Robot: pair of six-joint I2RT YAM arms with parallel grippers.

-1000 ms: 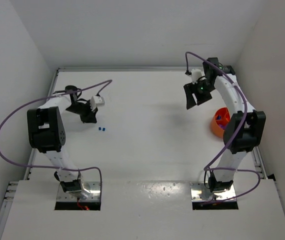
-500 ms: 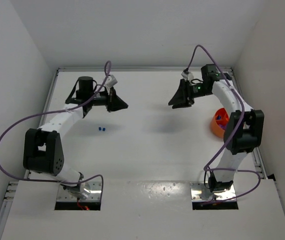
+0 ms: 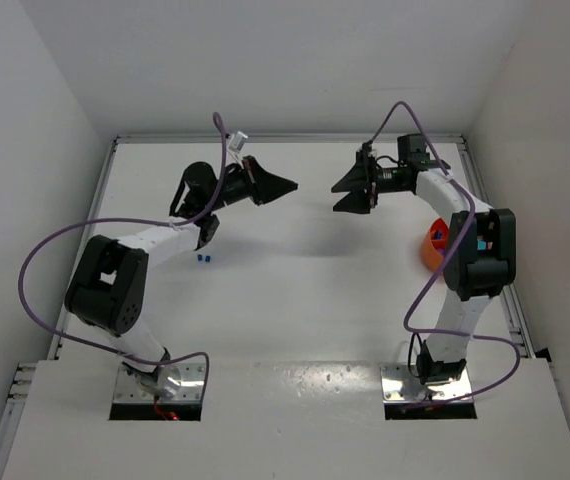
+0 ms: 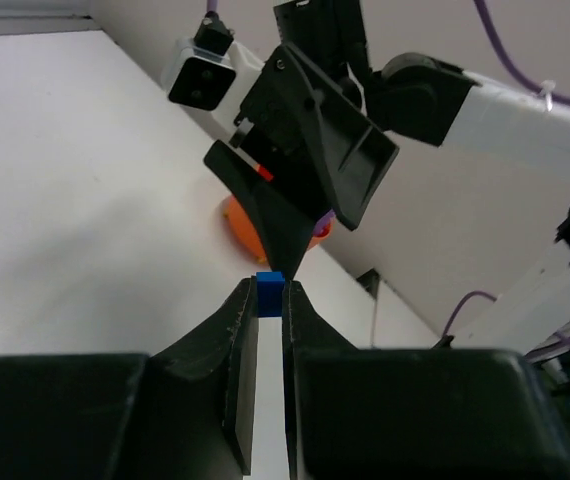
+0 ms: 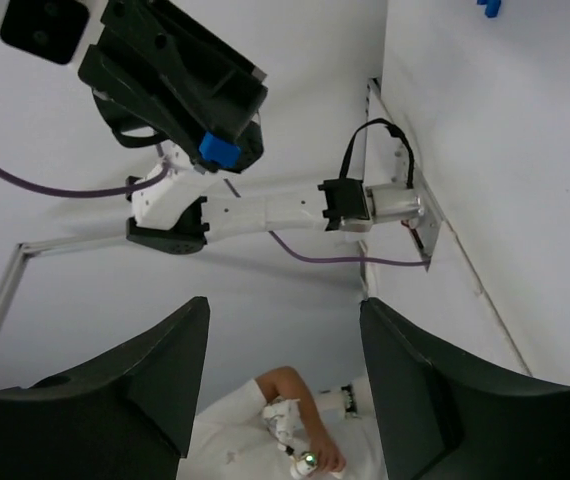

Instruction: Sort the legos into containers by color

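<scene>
- top view: the left gripper [image 3: 287, 186] and the right gripper [image 3: 337, 197] hang over the far half of the smooth white table [image 3: 295, 300]. their black, wedge-shaped tips face each other without touching.
- two tiny blue legos [image 3: 203, 259] lie side by side on the table near the left arm [image 3: 155, 240]. the round orange tub [image 3: 433, 245] sits by the table's right side, partly hidden behind the right arm [image 3: 475, 250].
- left wrist: the matte black jaws are clenched on a small, boxy blue brick [image 4: 270, 290], pinched at their very tips. the right gripper's splayed jaws stand just beyond it, with a sliver of the orange tub behind.
- right wrist: its own broad, curved fingers [image 5: 155, 375] are released and wide apart, with nothing between them. the left gripper is opposite, carrying the blue brick.
</scene>
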